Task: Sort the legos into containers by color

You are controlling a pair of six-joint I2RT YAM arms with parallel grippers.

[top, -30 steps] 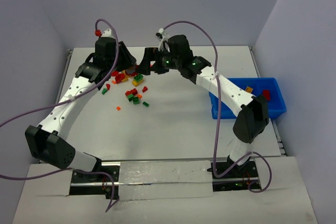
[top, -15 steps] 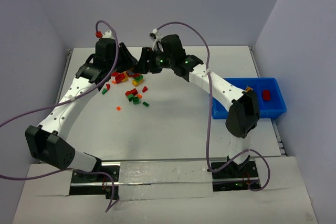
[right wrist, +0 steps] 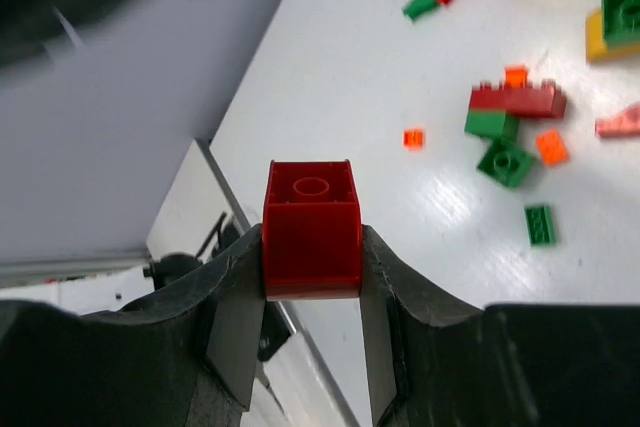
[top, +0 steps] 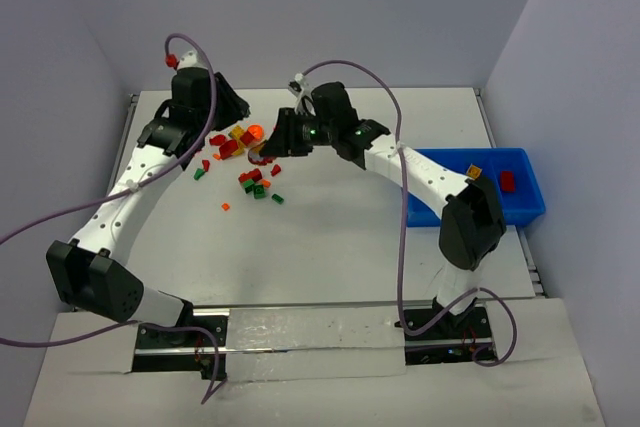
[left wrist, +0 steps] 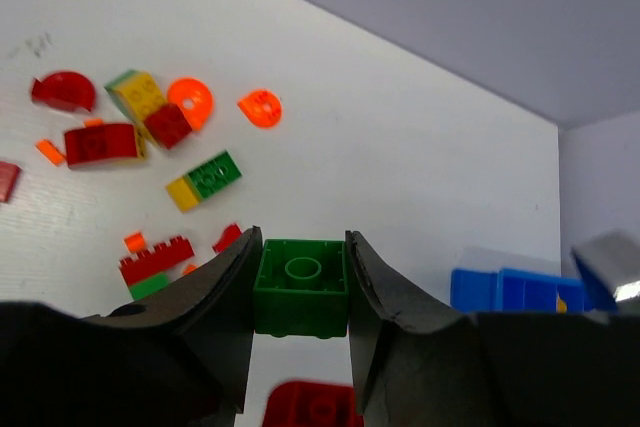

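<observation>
The left pincer point(left wrist: 301, 247) is closed on a green brick point(left wrist: 300, 297), a square one with a single stud on top, pressed between the two dark fingers and held clear of the table point(left wrist: 420, 177). Ahead of its tips and to their left lie loose legos point(left wrist: 150, 137) – two orange round pieces point(left wrist: 190, 102), a red curved piece point(left wrist: 62, 90) and a yellow-and-green pair point(left wrist: 203, 180). Another red piece point(left wrist: 320, 407) shows just below the fingers. Off to this pincer's right, well apart from the heap, sits the blue bin point(left wrist: 500, 289). The right pincer point(right wrist: 312, 242) grips a red brick point(right wrist: 312, 217) of the same square shape, both fingers touching its sides – it hangs high above the heap. To the right of its tips more bricks are scattered: a red bar on a green block point(right wrist: 510, 102), a small green plate point(right wrist: 539, 224) and an orange chip point(right wrist: 413, 137). From the top camera both pincers hang close together over the far side of the heap. The bin near the right arm's elbow holds a red piece point(top: 507, 182) and an orange one point(top: 475, 170); which compartments they lie in I cannot tell.
</observation>
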